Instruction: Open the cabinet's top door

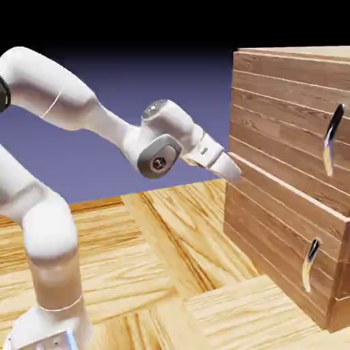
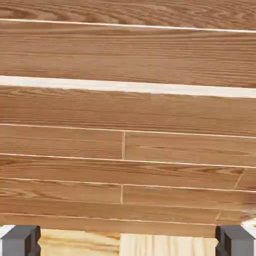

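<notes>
The cabinet (image 1: 273, 225) of brown wood planks stands at the exterior view's right. Its top door (image 1: 284, 116) is the taller upper panel and lies flush with the front; a dark-and-silver curved handle (image 1: 332, 138) sits near its right side. My gripper (image 1: 232, 169) hovers at the cabinet's left front edge, level with the seam between the two panels and far left of that handle. In the hand view the cabinet's planks (image 2: 128, 135) fill the picture. The gripper (image 2: 127, 242) is open, its grey fingertips (image 2: 20, 240) wide apart at the bottom corners with nothing held.
The shorter lower panel (image 1: 273, 246) carries its own curved handle (image 1: 310, 264). The wooden table (image 1: 171, 232) stretches below the arm and shows as a pale strip (image 2: 125, 245) between the fingertips.
</notes>
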